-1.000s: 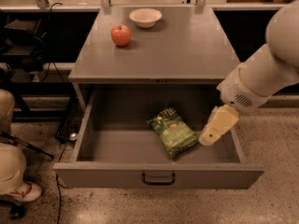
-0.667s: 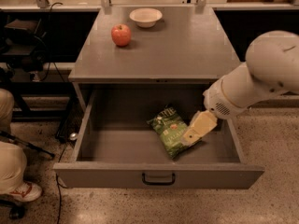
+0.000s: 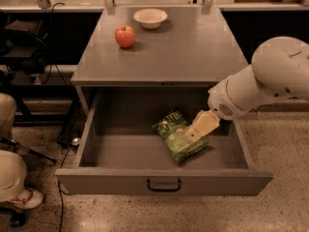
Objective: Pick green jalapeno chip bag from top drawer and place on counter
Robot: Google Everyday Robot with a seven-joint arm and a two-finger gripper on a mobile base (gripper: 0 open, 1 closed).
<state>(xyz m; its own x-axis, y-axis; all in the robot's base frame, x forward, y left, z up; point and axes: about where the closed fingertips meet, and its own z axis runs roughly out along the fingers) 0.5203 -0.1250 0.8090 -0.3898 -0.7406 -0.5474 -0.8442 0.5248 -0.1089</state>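
Top drawer [image 3: 164,180] is pulled fully open, filling the lower half of the frame; its dark bar handle [image 3: 164,185] sits at the centre of the front panel.

Green jalapeno chip bag [image 3: 173,140] lies flat on the drawer floor, right of centre and turned diagonally. Its upper end points toward the back wall and its lower end toward the front right. It's inside the drawer, not on the counter [image 3: 183,52].

White arm [image 3: 270,79] comes in from the right edge of the frame and angles down over the drawer's right wall. The cream-coloured hand [image 3: 193,133] is down in the drawer, directly over the right half of the bag and overlapping it in view. Can't tell whether it's touching the bag or just above it. Can't tell how wide the hand is set either, or whether it holds anything.

On the counter, in the upper part of the frame: red apple [image 3: 125,36] at left, white bowl [image 3: 150,18] just behind and to its right. The two are near each other but apart.

A person's leg and shoe [image 3: 12,178] show at the lower left edge, on the speckled floor [image 3: 285,207].
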